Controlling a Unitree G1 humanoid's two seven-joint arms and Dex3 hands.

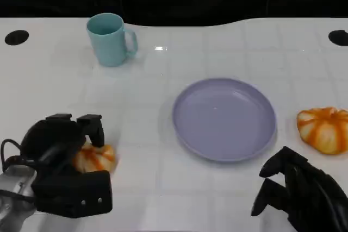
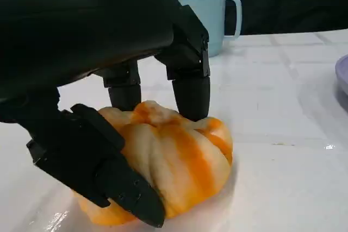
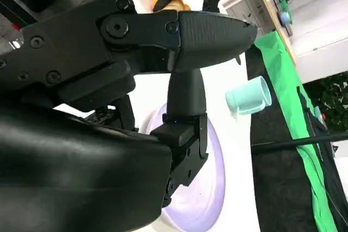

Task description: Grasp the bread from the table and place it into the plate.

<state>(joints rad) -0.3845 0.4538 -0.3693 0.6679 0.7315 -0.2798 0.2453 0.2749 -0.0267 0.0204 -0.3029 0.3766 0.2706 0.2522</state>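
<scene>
Left wrist view shows my left hand (image 2: 109,107) grasping the bread (image 2: 168,161), which sits on the surface (image 2: 283,188) left of the plate (image 1: 224,119). My right hand (image 1: 302,194) is released, fingers apart.

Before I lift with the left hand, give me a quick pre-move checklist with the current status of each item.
1. Left hand around the bread: ok. Its fingers press the top and another wraps the near side.
2. Bread off the table: not ok, it rests on the surface.
3. Plate free to receive: ok, nothing lies in it.
4. Path from bread to plate: ok, bare table between them; the cup stands farther back.
5. Right hand out of the way: ok, it is near the table's front edge, holding nothing.
6. Grip firm enough to lift: cannot tell.
</scene>
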